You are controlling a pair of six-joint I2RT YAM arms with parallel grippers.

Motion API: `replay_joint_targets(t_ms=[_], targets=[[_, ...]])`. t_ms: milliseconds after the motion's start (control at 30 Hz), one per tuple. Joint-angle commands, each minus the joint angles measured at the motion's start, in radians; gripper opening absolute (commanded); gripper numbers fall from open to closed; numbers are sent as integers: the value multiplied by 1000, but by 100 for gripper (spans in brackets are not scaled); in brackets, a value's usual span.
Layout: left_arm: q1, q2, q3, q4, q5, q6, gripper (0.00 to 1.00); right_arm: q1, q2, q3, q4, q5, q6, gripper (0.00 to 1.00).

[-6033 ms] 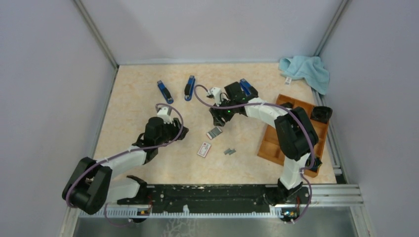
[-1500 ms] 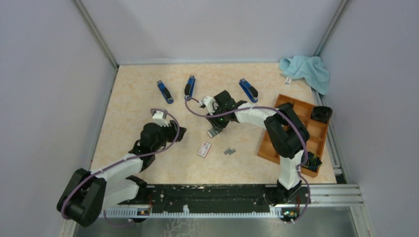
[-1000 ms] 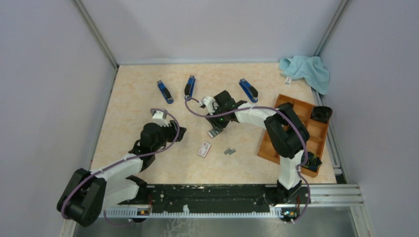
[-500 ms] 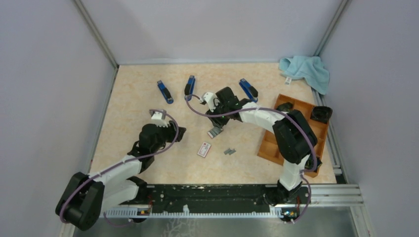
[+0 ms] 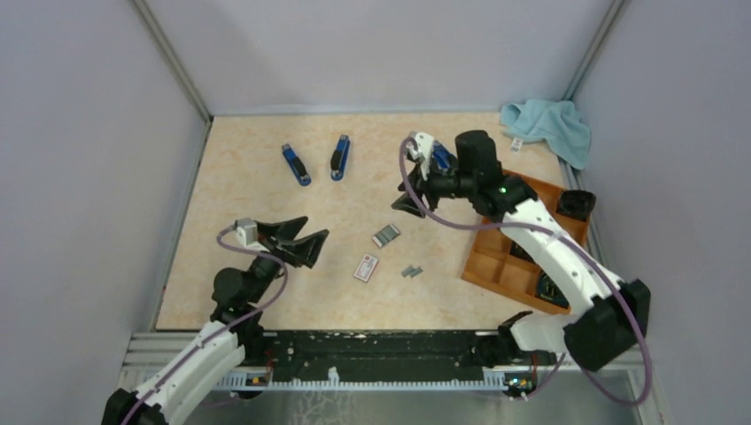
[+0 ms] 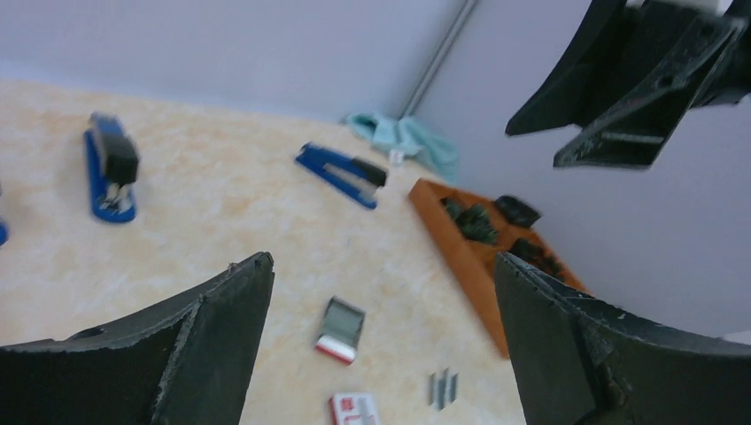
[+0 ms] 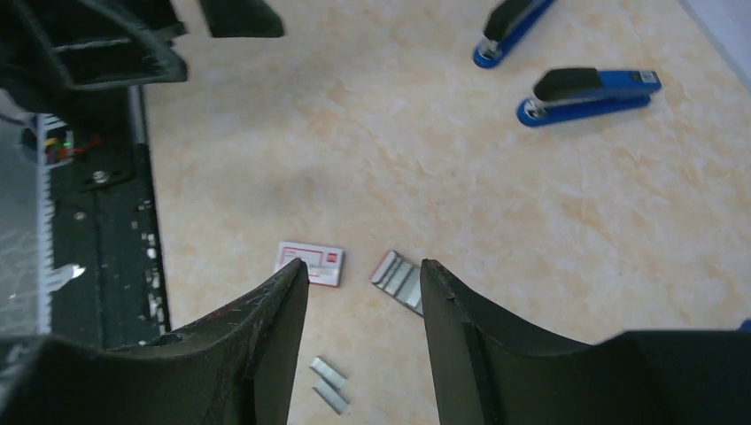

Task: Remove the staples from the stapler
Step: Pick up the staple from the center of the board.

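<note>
Change: the left arm has risen higher above the bench since half a second ago, and the left tool (image 5: 299, 237) now stands spread wide with nothing in it. The right arm has lifted off the grey ribbed pack (image 5: 385, 235) and risen high above the bench.
Right tool: the right tool (image 5: 406, 200) hangs above the bench (image 5: 248, 195), jaws partly apart, with nothing between them.
Staples: the loose staples (image 5: 412, 272) lie flat on the bench, unmoved. They are just right of the white box (image 5: 366, 267), near the orange tray (image 5: 496, 266) and well apart from both tools.
Top view: the left stapler (image 5: 296, 165) and middle stapler (image 5: 340, 157) lie closed at the far side. The right arm covers most of the right stapler (image 5: 443, 159).
Left wrist view: the right stapler shows whole here, closed and lying flat. Dark items (image 6: 478, 221) sit in the tray's compartments, and the right tool hangs at the upper right.
Right wrist view: the pack reads as grey strips side by side with one red end.
Around: a light blue cloth (image 5: 549, 124) lies in the far right corner.
</note>
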Motion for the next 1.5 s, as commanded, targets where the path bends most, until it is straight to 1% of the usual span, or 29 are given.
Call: replay_joint_targets(t_ms=[0, 33, 67, 133, 167, 200, 233, 267, 367, 400, 433, 467, 500, 533, 667, 767, 800, 900, 1000, 1133, 1233, 1467], targets=[[-5, -7, -66, 199, 171, -119, 99, 6, -208, -143, 118, -235, 86, 53], [-5, 19, -40, 189, 229, -112, 99, 4, -243, -181, 157, -261, 67, 53], [-6, 54, -12, 179, 293, -104, 98, -1, -270, -210, 161, -280, 26, 53], [-13, 144, 39, 178, 399, -94, 92, -23, -291, -221, 131, -270, -24, 54], [-27, 191, 62, 182, 440, -81, 90, -41, -297, -224, 129, -264, -23, 54], [-57, 250, 79, 186, 443, -56, 88, -60, -303, -229, 133, -267, -20, 54], [-127, 289, 94, 178, 413, -10, 87, -81, -310, -234, 132, -274, -18, 54], [-205, 318, 120, 142, 349, 62, 87, -90, -314, -238, 128, -271, -19, 54], [-475, 437, 216, 15, 91, 316, 89, -111, -321, -243, 112, -229, -30, 54], [-534, 490, 242, 8, 27, 379, 89, -117, -315, -239, 106, -206, -29, 54], [-574, 544, 254, 31, -15, 429, 89, -123, -309, -232, 99, -184, -27, 54], [-603, 604, 252, 89, -40, 470, 88, -127, -304, -228, 93, -160, -28, 54], [-619, 659, 237, 181, -51, 508, 87, -129, -301, -228, 88, -127, -32, 54], [-628, 723, 218, 315, -61, 530, 87, -132, -299, -226, 86, -95, -34, 54], [-632, 998, 176, 730, -73, 602, 88, -142, -294, -218, 72, -19, -44, 54], [-632, 1222, 175, 1004, -34, 647, 85, -143, -290, -218, 67, 0, -52, 54], [-632, 1271, 194, 1017, -29, 663, 83, -144, -288, -218, 66, 5, -55, 54], [-632, 1366, 231, 1022, -67, 636, 80, -145, -281, -217, 60, 15, -62, 54], [-630, 1406, 237, 1023, -85, 630, 75, -144, -272, -214, 53, 11, -67, 54], [-631, 1420, 244, 1021, -80, 626, 63, -145, -258, -214, 48, 4, -71, 54], [-630, 1424, 252, 1009, -93, 622, 58, -145, -253, -215, 47, 5, -73, 54], [-630, 1421, 298, 907, -97, 584, 56, -145, -245, -217, 48, 5, -80, 54]])
